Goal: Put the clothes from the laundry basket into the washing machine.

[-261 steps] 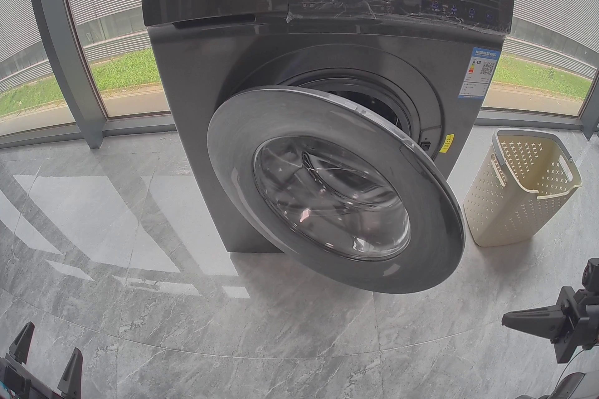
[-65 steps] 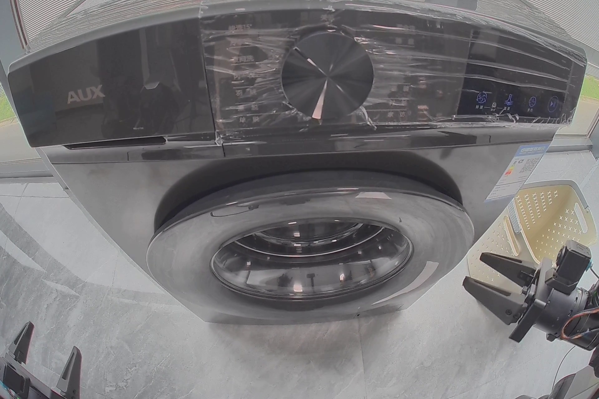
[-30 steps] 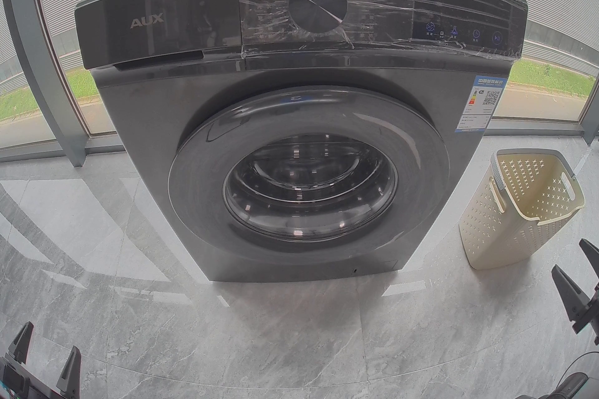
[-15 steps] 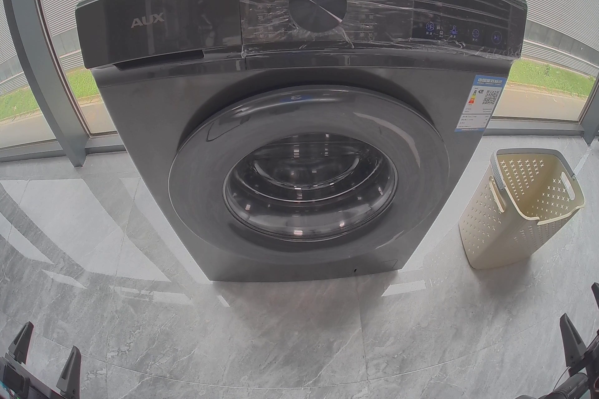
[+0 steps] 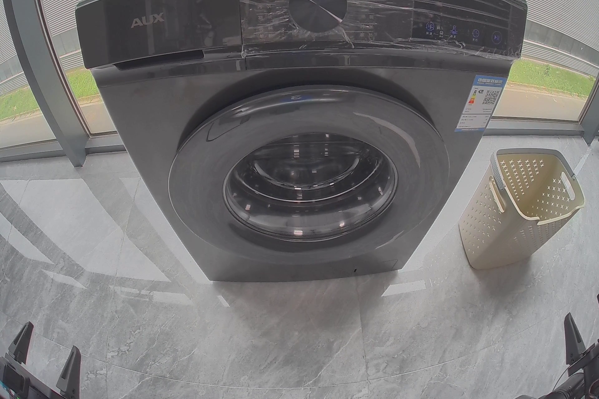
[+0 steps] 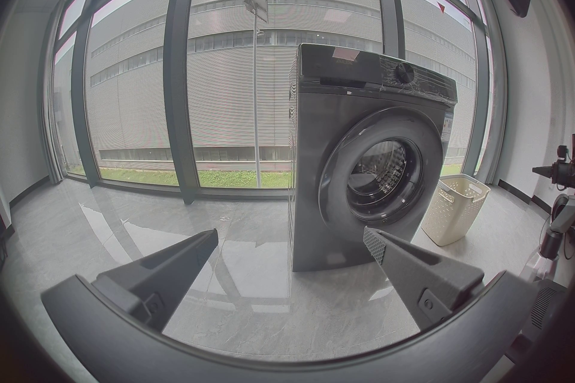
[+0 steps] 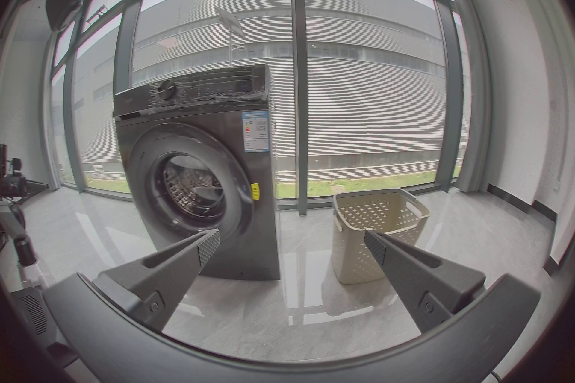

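Head view: the washing machine (image 5: 299,76) stands on the grey marble floor (image 5: 249,331) with its back to a wall of windows (image 5: 37,14). Its round door (image 5: 199,169) is shut flat against the front, closing off the drum, and I cannot tell what lies behind the glass (image 5: 310,185). Clear film wraps the control panel around the dial (image 5: 317,4). The laundry basket (image 5: 493,232) stands upright on the floor near the machine's right side, apart from it, its perforated inner walls in plain sight. The left gripper (image 5: 48,350) hangs low at the robot's left, well apart from both, with floor between.

Left wrist view: the left gripper's 2 fingers (image 6: 162,267) are spread wide with nothing between them. Beyond them stands the machine, door closed, with the basket just past its far side. Dark window posts (image 6: 176,85) rise behind, and a lamp post (image 6: 256,91) stands outside.

Right wrist view: the right gripper (image 7: 291,237) is also spread wide and holds nothing. Ahead of it, the machine and the basket stand side by side with a strip of floor between them and 1 window post (image 7: 299,103) behind that gap.
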`<state>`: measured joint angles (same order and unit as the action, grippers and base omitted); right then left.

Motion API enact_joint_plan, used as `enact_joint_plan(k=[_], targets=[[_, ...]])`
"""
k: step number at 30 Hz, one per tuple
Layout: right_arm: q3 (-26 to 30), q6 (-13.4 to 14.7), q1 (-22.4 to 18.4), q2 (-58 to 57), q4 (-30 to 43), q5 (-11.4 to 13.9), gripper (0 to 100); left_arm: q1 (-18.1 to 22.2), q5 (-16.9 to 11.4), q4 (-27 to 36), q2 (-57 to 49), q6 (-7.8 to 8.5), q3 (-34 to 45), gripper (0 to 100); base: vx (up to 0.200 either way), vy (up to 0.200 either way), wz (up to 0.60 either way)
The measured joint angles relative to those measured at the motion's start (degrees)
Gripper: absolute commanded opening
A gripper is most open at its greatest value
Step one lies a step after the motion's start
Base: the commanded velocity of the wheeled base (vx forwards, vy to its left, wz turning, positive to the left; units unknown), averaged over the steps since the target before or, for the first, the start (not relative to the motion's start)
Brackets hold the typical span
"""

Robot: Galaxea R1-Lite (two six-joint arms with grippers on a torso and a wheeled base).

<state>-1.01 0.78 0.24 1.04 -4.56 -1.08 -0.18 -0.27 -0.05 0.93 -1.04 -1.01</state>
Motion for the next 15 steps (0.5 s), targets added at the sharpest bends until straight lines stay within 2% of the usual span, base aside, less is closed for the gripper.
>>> enact_joint_plan(k=[6,12,15], targets=[[0.0,0.1,-0.1,-0.3,0.0,-6.8,100,0.0,0.0,0.0,0.0,0.00,0.0,100,0.000,0.000,0.00],[0.0,-0.3,-0.2,-0.3,-0.1,-10.7,100,0.0,0.0,0.0,0.0,0.04,0.0,100,0.000,0.000,0.00],[0.0,-0.2,-0.2,-0.3,0.0,-10.1,100,0.0,0.0,0.0,0.0,0.06,0.0,100,0.000,0.000,0.00]])
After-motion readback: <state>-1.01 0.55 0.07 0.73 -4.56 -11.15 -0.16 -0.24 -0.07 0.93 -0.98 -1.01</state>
